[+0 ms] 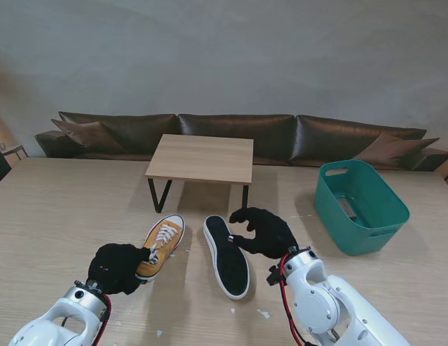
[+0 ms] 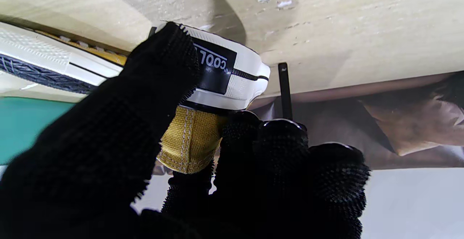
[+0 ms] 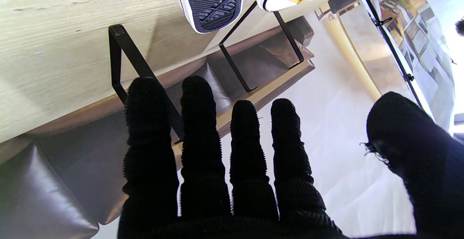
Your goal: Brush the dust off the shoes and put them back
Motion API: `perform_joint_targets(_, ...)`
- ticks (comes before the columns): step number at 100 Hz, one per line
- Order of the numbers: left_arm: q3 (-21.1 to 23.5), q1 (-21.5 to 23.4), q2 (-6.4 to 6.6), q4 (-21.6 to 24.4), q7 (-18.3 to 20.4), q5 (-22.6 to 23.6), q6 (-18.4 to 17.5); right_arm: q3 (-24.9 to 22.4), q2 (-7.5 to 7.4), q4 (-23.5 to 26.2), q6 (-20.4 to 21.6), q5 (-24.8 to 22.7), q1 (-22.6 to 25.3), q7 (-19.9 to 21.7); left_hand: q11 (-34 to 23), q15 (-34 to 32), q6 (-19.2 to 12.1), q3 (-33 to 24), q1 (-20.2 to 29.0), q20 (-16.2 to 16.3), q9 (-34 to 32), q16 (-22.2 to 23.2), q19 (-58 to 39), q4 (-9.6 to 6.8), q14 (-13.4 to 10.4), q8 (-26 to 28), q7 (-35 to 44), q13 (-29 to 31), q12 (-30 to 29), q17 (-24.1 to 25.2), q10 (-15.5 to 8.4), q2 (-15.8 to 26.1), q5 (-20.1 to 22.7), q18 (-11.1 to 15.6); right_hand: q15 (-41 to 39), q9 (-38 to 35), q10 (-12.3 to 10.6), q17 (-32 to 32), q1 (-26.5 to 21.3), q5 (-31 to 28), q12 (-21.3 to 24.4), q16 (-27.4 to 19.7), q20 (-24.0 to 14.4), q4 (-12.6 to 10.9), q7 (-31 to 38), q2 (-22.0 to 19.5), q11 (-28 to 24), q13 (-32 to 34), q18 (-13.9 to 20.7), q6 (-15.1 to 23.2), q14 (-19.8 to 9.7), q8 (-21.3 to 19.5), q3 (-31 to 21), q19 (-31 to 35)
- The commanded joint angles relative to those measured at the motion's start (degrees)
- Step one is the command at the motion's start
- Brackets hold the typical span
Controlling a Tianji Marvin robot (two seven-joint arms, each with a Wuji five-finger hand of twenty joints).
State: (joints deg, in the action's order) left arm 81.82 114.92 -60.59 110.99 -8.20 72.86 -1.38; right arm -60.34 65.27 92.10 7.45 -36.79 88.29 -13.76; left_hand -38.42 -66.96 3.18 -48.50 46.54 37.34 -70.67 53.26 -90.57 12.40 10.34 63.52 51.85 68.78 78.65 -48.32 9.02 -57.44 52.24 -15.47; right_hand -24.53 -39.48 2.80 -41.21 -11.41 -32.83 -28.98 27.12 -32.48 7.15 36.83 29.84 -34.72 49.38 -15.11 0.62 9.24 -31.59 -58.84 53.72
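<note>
A yellow sneaker (image 1: 163, 244) with white laces is held upright just above the table, toe pointing away from me. My left hand (image 1: 117, 267), in a black glove, is shut on its heel; the left wrist view shows the thumb over the white heel (image 2: 232, 75) and the fingers (image 2: 275, 152) curled behind the yellow canvas. The second sneaker (image 1: 226, 255) lies upside down to the right, dark sole facing up. My right hand (image 1: 263, 231) hovers over its right edge, fingers apart and holding nothing. In the right wrist view, its fingers (image 3: 203, 148) spread wide.
A small wooden side table (image 1: 202, 160) with black legs stands beyond the shoes. A teal plastic basket (image 1: 359, 205) sits at the right. White specks (image 1: 263, 313) lie on the table near me. A brown sofa runs along the far edge.
</note>
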Motion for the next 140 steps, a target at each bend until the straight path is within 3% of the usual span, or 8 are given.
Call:
perform_joint_targets(1,0.5,-0.1,-0.22,2.1,0.6,-0.1,-0.6,0.2,0.24,0.0,0.1,0.0,0.2,1.0,-0.1,0.6,8.6,-6.7,7.4,0.7,-3.1,0.6,0.2,-2.34,-3.1,8.3,39.2,3.3,2.1,-1.5,-5.4,6.0,10.4,1.2,-0.4,0.3,0.7,21.9,0.2,1.5,-0.2,0.3,-0.2,-1.3,0.4,-2.0,-0.1,0.2,-1.3,-0.1,0.5,0.7,0.8,-0.6)
perform_joint_targets(59,4.1,0.5,-0.62,9.9,3.9,-3.6,-6.5,0.4,0.27,-0.5,0.2,0.2,-0.3,1.0,0.5,1.5,9.2,-5.4,7.8,1.0,-2.7,1.1,0.8,-2.34,-3.0,9.0,39.0,3.1,2.7,-0.6,-5.1,7.1,9.5,0.8,-0.5,0.6,0.8,22.0,0.2,1.7,-0.1,0.3,-0.1,-1.4,0.4,-2.2,-0.1,0.0,-1.3,-0.2,0.5,0.8,0.9,-0.6)
perform_joint_targets(89,4.9,-1.1,-0.86,12.5,2.8,-3.9,-7.8,0.5,0.24,-0.7,0.2,0.4,-0.4,1.3,0.8,1.6,9.1,-5.1,8.0,1.3,-2.6,1.6,0.9,-2.34,-3.0,9.3,38.9,3.1,2.9,-0.7,-5.0,7.2,9.4,0.4,-0.6,0.8,0.8,22.0,0.3,1.9,-0.1,0.3,-0.1,-1.4,0.3,-2.4,-0.1,0.0,-1.2,-0.2,0.6,0.9,1.1,-0.5)
perform_joint_targets(117,2.7,-7.5,-1.24,8.9,-2.0,-5.3,-7.0,0.5,0.27,-0.9,0.0,0.5,-0.6,1.3,0.8,1.5,9.3,-5.1,8.1,1.5,-2.8,1.8,0.8,-2.20,-2.9,9.4,38.9,3.2,2.8,-1.0,-4.8,7.2,9.4,-0.1,-0.6,0.9,0.8,22.1,0.3,2.0,-0.1,0.3,-0.1,-1.5,0.3,-2.5,-0.2,0.0,-1.2,-0.3,0.6,0.9,1.1,-0.5)
perform_joint_targets(140,-0.7,-15.5,-1.43,3.3,-2.5,-8.4,-6.2,0.6,0.37,-1.5,-0.5,0.7,-1.1,1.2,0.9,1.7,9.6,-4.8,8.2,1.6,-2.6,1.9,0.8,-2.02,-2.4,9.5,38.8,3.2,2.7,-0.7,-4.4,7.4,9.2,-0.6,-0.6,0.8,0.9,22.1,0.3,2.0,-0.1,0.3,-0.1,-1.5,0.3,-2.5,-0.2,-0.1,-1.2,-0.4,0.6,0.9,1.1,-0.5)
